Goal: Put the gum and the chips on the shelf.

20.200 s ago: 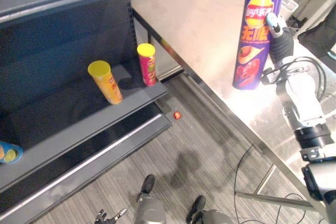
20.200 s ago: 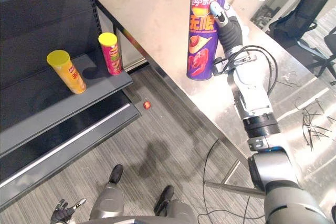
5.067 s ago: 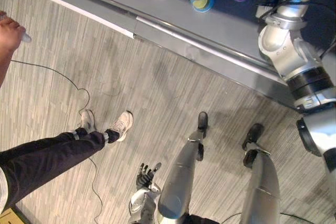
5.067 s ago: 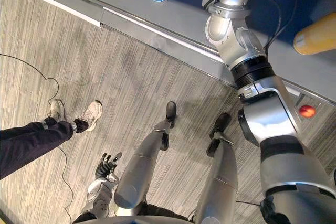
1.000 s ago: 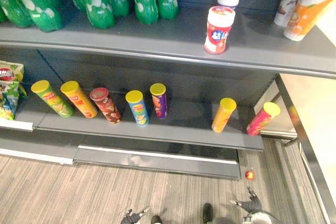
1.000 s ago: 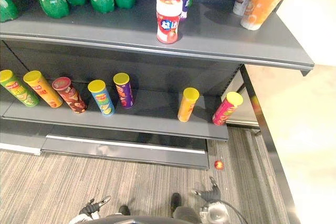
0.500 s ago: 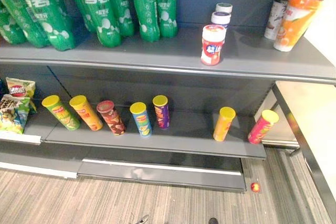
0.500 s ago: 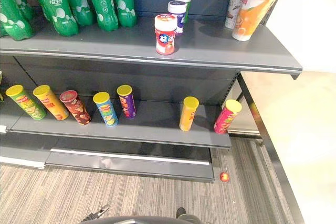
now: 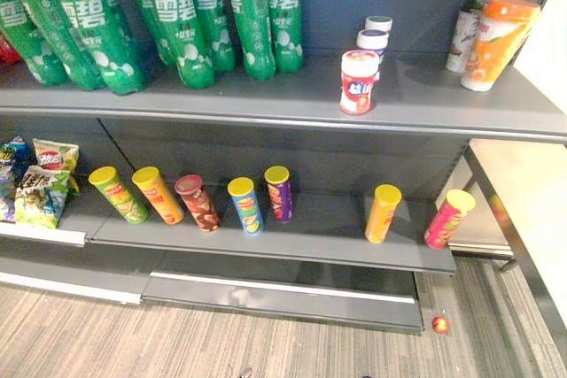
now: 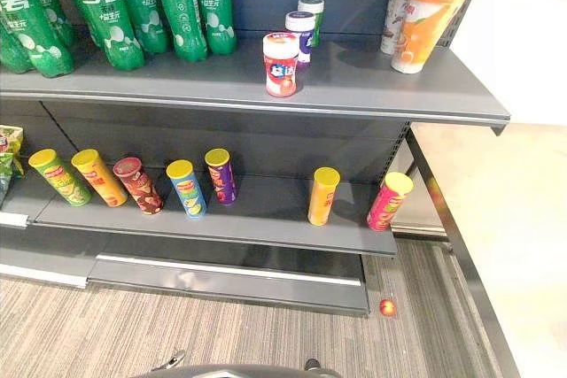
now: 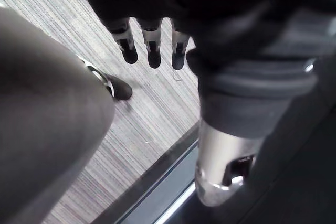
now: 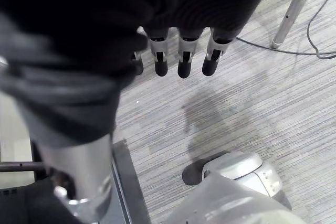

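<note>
A red-and-white gum jar (image 9: 359, 82) stands upright near the front of the upper shelf (image 9: 266, 108). On the lower shelf (image 9: 301, 241) a purple chips can (image 9: 278, 193) stands in a row with several other chips cans. My left hand (image 11: 153, 51) hangs over the striped floor with straight fingers and holds nothing. My right hand (image 12: 185, 59) also hangs above the floor, fingers straight and empty.
Green bottles (image 9: 177, 15) line the upper shelf's left. Two white-capped jars (image 9: 374, 37) stand behind the gum, and an orange cup (image 9: 494, 31) stands at the right end. Snack bags (image 9: 40, 183) sit at the lower left. A small red ball (image 9: 439, 324) lies on the floor. A table edge (image 9: 523, 254) runs at right.
The whole picture has shifted as the camera tilted up, and my right hand has left the bottom of the eye views. The purple chips can that my right hand held now stands on the lower shelf.
</note>
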